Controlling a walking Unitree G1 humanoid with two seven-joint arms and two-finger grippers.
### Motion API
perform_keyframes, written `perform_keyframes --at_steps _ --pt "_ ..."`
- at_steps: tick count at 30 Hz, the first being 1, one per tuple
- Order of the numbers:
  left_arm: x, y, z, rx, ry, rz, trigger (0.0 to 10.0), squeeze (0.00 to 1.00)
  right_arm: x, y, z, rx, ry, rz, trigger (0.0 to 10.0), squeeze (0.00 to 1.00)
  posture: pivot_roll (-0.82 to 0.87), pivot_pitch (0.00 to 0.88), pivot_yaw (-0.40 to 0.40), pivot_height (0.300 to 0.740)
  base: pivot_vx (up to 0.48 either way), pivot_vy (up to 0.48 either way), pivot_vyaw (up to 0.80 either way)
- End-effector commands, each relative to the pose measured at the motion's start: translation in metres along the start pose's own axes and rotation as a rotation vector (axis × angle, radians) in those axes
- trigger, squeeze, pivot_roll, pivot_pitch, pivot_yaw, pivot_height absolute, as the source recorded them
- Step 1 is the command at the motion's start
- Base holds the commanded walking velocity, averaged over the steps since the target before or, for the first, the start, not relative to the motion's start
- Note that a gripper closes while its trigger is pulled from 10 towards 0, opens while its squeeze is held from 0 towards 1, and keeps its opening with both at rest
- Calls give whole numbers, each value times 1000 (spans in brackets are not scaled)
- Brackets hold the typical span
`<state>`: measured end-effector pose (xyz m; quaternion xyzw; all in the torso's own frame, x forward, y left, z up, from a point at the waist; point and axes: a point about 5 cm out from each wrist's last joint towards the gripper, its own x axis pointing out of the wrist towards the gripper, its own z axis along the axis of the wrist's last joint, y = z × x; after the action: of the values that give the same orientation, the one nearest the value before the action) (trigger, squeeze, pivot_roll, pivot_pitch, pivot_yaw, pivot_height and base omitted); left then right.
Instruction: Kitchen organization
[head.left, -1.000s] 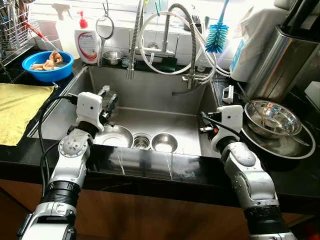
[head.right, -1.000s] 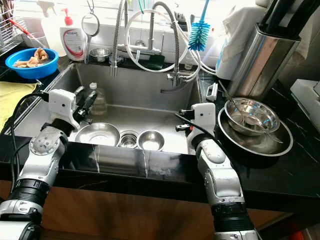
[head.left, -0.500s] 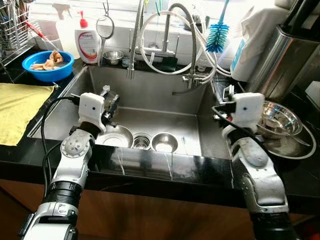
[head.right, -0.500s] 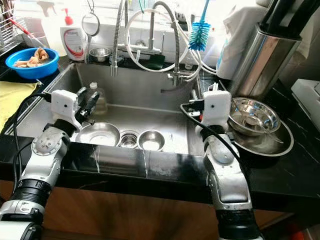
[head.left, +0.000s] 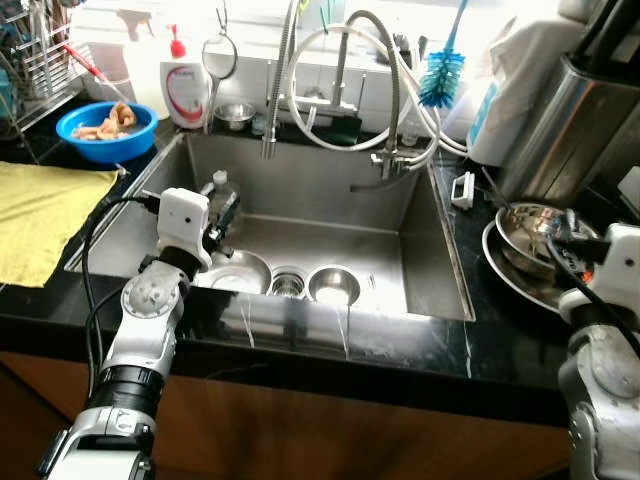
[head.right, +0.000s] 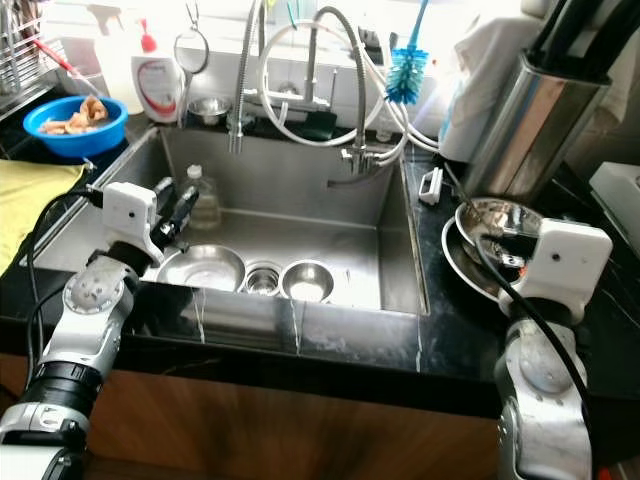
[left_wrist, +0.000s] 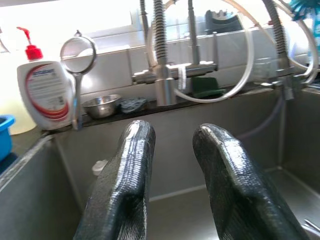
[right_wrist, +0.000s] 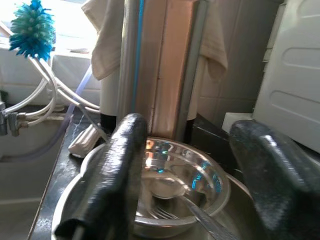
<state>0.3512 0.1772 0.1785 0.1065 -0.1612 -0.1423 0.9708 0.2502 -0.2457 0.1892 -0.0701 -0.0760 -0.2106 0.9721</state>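
Note:
My left gripper hangs open over the left part of the steel sink, empty, above a wide steel bowl. A small steel bowl lies by the drain. A clear plastic bottle stands behind the left fingers. On the right counter, stacked steel bowls hold a spoon and a fork. My right gripper is open just above and in front of these bowls, with nothing between its fingers.
A tall steel canister stands behind the stacked bowls. The faucet with looped hoses and a blue brush rise behind the sink. Left counter: yellow cloth, blue bowl with scraps, soap dispenser.
My right arm has swung from the sink's right wall out to the right, over the stacked bowls on the counter. The left arm has stayed put. The view shifted slightly.

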Motion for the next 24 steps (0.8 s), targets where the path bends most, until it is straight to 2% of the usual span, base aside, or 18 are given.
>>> perform_keyframes --at_steps 1,7,10,12,24 --pt "0 -4 1 7 0 -22 10000 0 -3 -2 4 -19 -3 -15 10000 0 94 0 -62 740 0 0 0" --pt "0 -5 1 5 -3 -27 10000 0 -7 -4 0 12 19 -48 10000 0 103 0 -63 740 0 0 0" --pt "-1 -5 0 8 -1 -34 10000 0 -10 -7 -11 15 85 -76 10000 0 106 0 -63 740 0 0 0" --pt "-2 -5 0 8 -1 -35 10000 0 -11 -9 -16 48 112 -90 10000 0 110 0 -65 740 0 0 0" --pt "-1 -7 1 7 -2 -43 10000 0 -9 -10 -24 79 165 -111 10000 0 105 0 -61 740 0 0 0"
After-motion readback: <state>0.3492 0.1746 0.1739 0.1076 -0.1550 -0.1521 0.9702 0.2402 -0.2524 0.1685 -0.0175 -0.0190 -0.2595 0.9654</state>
